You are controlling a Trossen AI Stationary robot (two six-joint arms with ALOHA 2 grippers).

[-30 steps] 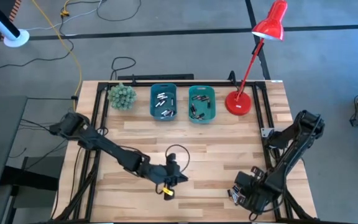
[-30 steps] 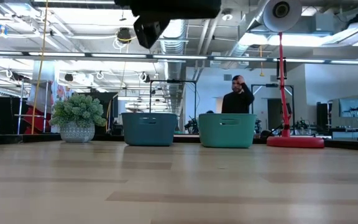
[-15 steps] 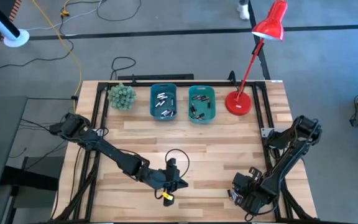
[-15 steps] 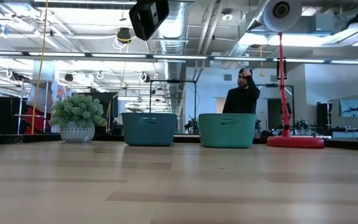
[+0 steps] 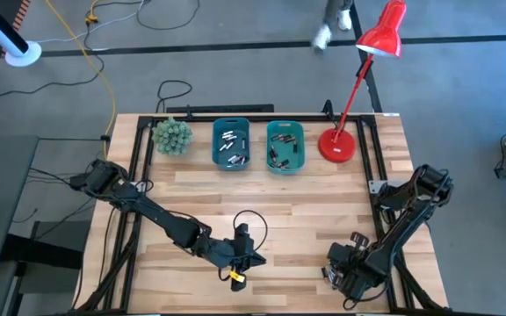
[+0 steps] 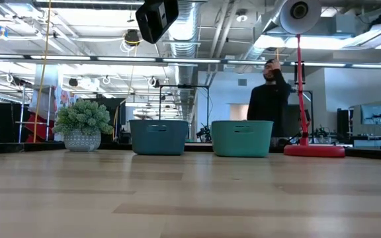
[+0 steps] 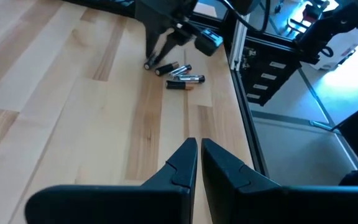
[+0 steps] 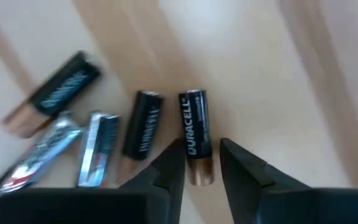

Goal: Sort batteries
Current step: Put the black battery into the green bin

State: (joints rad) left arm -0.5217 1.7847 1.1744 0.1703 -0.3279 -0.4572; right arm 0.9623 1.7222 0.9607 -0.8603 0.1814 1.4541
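The wooden table (image 5: pixel 323 202) stands in an open workshop, where a person (image 6: pixel 270 99) passes behind it. At its near right corner the right gripper (image 8: pixel 199 163) is low over a loose cluster of batteries (image 7: pixel 179 73), its fingers (image 8: pixel 166 165) apart and straddling the copper end of one dark cell (image 8: pixel 194 134); nothing is clamped yet. These cells look small, rigid and smooth, light but likely to roll or squirt sideways, so a square pinch across the cell's middle seems safest. Near the middle of the near edge the left gripper (image 7: pixel 197 163) hangs shut and empty. Along the far edge, two bins (image 5: pixel 231 143) (image 5: pixel 285 146) already hold sorted batteries.
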